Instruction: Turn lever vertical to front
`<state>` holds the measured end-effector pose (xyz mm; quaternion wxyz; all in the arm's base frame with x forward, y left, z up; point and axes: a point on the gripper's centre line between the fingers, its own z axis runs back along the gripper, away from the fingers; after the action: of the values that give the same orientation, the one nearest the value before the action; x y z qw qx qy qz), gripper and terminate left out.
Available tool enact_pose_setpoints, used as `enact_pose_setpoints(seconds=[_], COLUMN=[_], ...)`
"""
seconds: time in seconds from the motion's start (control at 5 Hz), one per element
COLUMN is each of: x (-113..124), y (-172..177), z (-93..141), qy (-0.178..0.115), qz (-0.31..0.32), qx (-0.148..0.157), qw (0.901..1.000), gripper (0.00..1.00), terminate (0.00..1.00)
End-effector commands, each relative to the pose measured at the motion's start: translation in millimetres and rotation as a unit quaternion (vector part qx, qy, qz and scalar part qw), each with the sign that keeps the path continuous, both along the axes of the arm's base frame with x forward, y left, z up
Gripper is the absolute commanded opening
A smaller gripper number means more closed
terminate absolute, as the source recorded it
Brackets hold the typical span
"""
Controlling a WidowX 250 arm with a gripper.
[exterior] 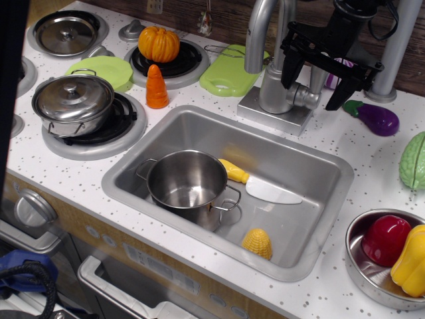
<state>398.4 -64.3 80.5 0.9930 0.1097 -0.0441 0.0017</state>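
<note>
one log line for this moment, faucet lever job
phase: approach | gripper: open, straddling lever | lever: points up, right of faucet column | contact: cannot tell | sink: pot, knife, corn

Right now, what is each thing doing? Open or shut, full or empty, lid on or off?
gripper: open, straddling the lever
lever: pointing up
pot in the sink: upright, empty, no lid
pot on the stove: lid on
bowl: holds red and yellow peppers
knife: lying flat in the sink
</note>
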Motion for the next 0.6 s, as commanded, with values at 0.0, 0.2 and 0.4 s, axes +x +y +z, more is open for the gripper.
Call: enact_pose_setpoints(seconds=[0.0, 0.2, 0.4], x=[0, 6, 13], y=[0, 0, 1], z=[0, 6, 11], qy=[0.0, -0.021, -0.05], qz=[0.0, -0.017, -0.029], qx=[0.0, 0.007, 0.015], qw=[1.0, 0.9996, 0.9982], gripper=[1.0, 1.0, 1.0], terminate=[0.0, 0.0, 0.0])
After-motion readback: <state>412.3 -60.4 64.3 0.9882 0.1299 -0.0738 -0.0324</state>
